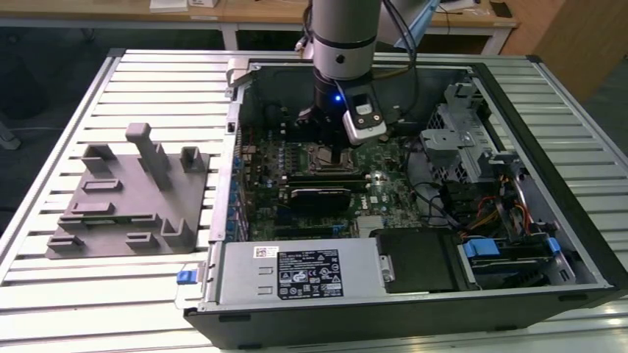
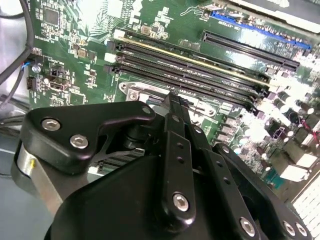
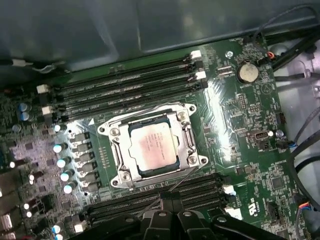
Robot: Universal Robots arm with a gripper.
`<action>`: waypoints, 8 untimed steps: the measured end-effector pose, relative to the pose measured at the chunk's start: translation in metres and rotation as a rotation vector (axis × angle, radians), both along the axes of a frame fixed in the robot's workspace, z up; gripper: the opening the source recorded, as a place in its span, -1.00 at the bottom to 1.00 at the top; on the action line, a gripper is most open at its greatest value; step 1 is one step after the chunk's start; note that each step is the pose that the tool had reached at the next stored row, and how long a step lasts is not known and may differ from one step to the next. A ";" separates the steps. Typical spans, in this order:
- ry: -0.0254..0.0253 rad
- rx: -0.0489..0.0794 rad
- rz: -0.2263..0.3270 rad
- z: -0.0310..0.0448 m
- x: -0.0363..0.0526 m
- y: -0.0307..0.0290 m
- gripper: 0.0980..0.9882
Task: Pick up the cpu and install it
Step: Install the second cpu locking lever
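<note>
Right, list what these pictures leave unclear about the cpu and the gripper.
- In the first wrist view the cpu lies inside the socket frame; whether it is fully seated cannot be told.
- In the exterior view the arm covers part of the socket.
- In the second wrist view the gripper body hides its own tips and the socket behind it.

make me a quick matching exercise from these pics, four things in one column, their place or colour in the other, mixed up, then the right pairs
Things:
1. cpu
2. grey fixture
3. coin cell battery
4. gripper

Places or colours:
A. on the slatted table, outside the open computer case, at the exterior view's left
B. round and silvery, on the green board beyond the memory slots
C. black, inside the case above the motherboard
D. pale metal top, lying in the socket's metal frame

Pairs: 1-D, 2-A, 3-B, 4-C
</note>
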State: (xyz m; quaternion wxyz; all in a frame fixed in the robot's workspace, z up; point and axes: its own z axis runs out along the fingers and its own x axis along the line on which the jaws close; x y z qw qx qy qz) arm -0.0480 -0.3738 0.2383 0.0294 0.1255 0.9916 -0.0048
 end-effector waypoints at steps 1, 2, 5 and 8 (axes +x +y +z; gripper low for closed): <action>-0.0001 0.000 0.009 -0.0007 -0.0005 -0.0004 -0.98; 0.0000 0.000 0.015 -0.0013 -0.0011 -0.0011 -0.98; -0.0001 0.000 0.031 -0.0033 -0.0039 -0.0034 -0.98; -0.0002 0.005 0.047 -0.0057 -0.0074 -0.0050 -0.98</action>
